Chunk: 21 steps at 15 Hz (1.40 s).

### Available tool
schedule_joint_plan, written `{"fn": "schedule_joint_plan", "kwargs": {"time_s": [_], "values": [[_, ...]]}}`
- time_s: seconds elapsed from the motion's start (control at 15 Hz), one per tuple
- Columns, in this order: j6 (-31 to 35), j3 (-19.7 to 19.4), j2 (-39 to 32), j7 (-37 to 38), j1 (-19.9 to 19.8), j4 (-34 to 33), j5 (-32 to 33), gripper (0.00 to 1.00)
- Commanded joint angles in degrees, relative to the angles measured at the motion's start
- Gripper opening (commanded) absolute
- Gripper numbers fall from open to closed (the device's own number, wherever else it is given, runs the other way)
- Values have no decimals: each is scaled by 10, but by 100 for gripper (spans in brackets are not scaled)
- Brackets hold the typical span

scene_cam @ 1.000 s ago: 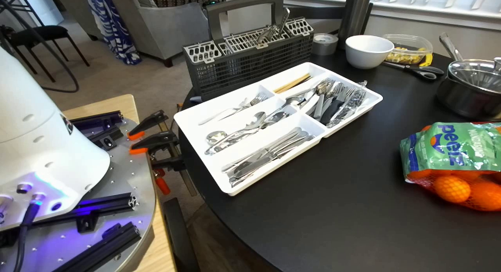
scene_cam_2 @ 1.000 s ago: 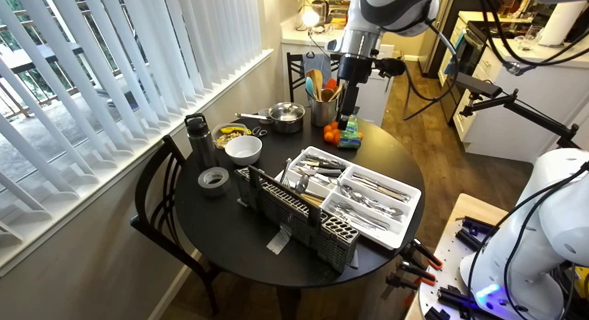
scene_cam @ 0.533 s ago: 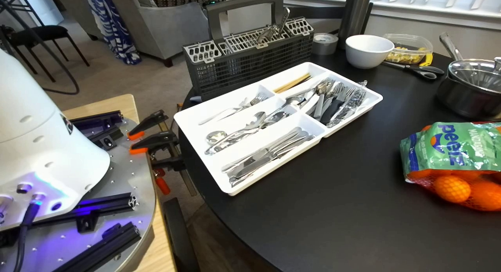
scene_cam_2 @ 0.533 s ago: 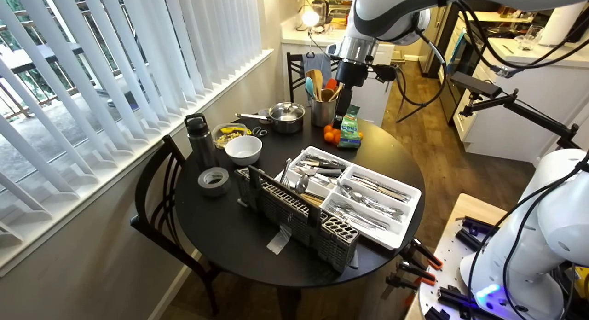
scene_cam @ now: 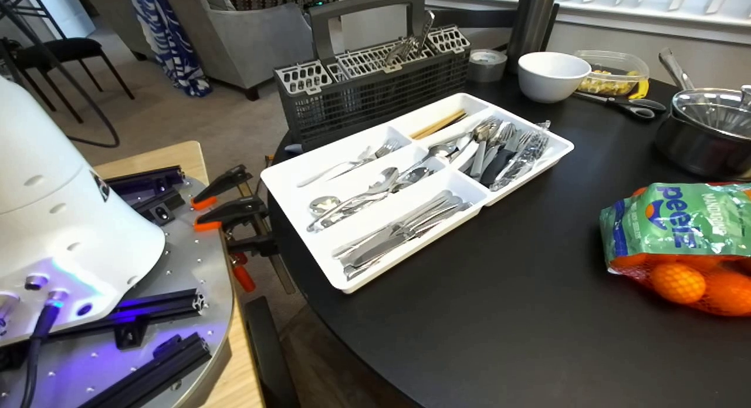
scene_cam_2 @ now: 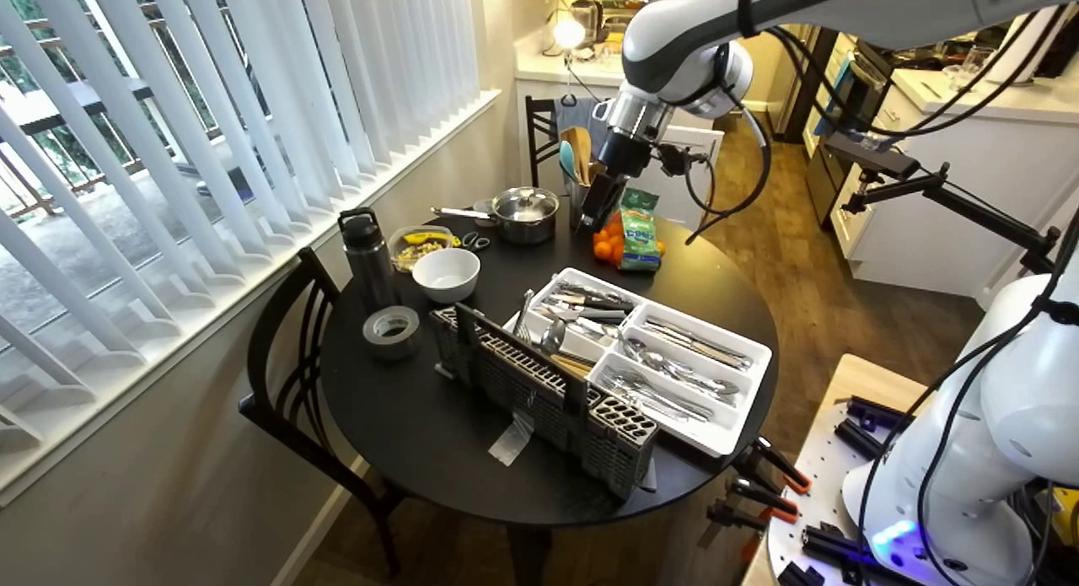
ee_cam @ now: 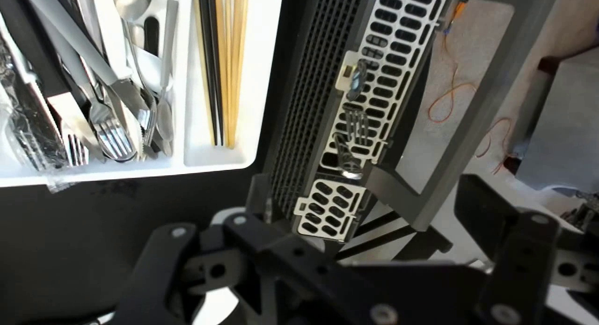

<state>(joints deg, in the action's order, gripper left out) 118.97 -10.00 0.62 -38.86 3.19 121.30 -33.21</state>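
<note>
Hovering over round black table (scene_cam_2: pixel 405 417), jaws wide apart, my black gripper (ee_cam: pixel 367 194) holds nothing; grey plastic lattice basket (ee_cam: pixel 316 82) near edge, white rectangular plastic tray (ee_cam: pixel 259 44) alongside.

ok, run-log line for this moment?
gripper: open | held: nothing | contact: none seen | wrist view: grey utensil basket beside white tray | tray: chopsticks, divided from mixed cutlery

Somebody's home, black dining table (scene_cam_2: pixel 405 426), window blinds (scene_cam_2: pixel 405 72), grey armchair (scene_cam: pixel 258 44) on carpet (scene_cam: pixel 234 123) (kitchen counter (scene_cam_2: pixel 1033 110) just over there)
</note>
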Motion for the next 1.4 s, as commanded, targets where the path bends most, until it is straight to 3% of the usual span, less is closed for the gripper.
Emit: {"fn": "schedule_joint_plan", "kwargs": {"time_s": [0.0,0.2,0.47,0.73,1.0,1.33], "values": [[-15,23,-89,-19,-39,-51,-60,100],[-61,50,-123,-10,-57,-73,-46,100],[-99,83,-139,0,-50,-82,2,100],[-49,105,-150,-5,-47,-71,62,100],[13,121,-158,-7,-47,-66,78,100],[-6,130,-161,-3,-55,-73,73,100]]}}
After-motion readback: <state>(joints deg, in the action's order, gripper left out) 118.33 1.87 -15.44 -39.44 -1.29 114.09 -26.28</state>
